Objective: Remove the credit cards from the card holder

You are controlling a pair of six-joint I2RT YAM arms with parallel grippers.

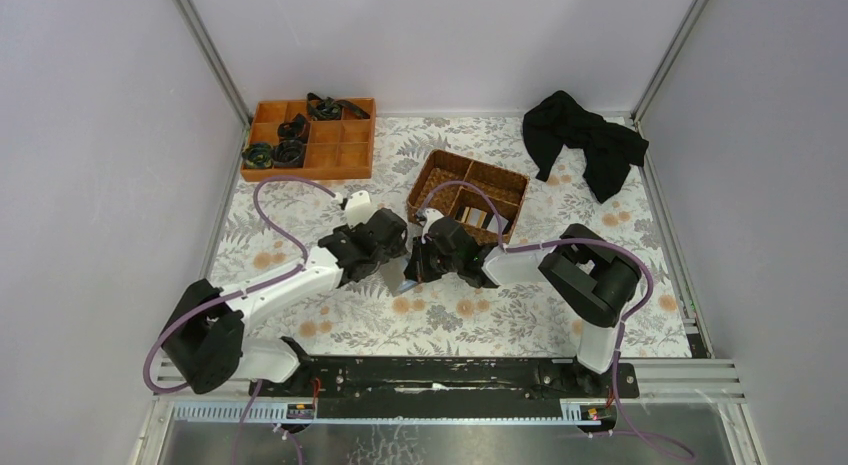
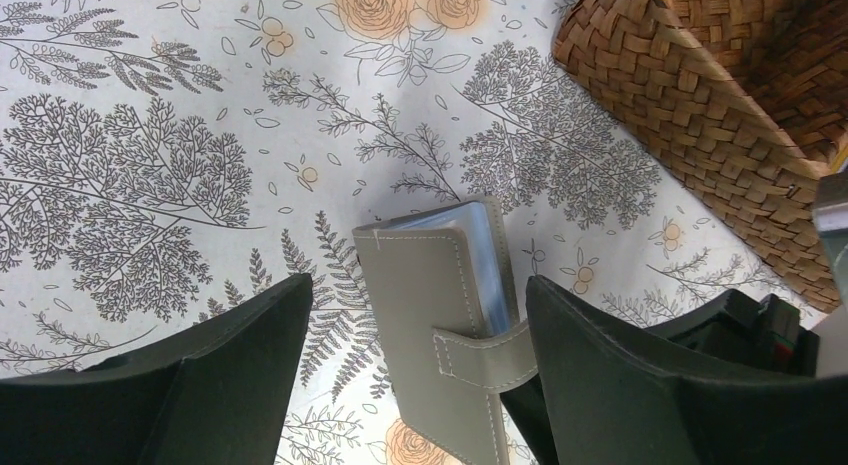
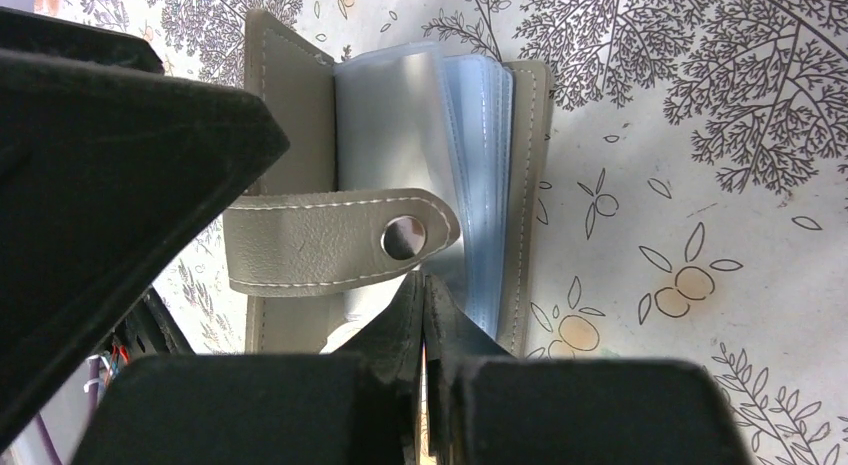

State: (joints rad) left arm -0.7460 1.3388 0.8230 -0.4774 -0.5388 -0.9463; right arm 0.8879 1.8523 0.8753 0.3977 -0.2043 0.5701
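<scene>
Near the worktop's (image 1: 300, 210) centre, just short of the wicker basket (image 1: 440, 170), the right gripper (image 3: 425, 303) clamps the unstrapped card holder (image 2: 425, 315) by its lower edge while the higher left gripper (image 2: 418, 290) stands jaws-apart astride its long axis.

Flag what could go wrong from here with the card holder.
1. Right gripper seems to pinch only a thin plastic sleeve of the card holder; it could slip or tear.
2. The snap strap hangs across the sleeves, so it may block the open left gripper from reaching in.
</scene>
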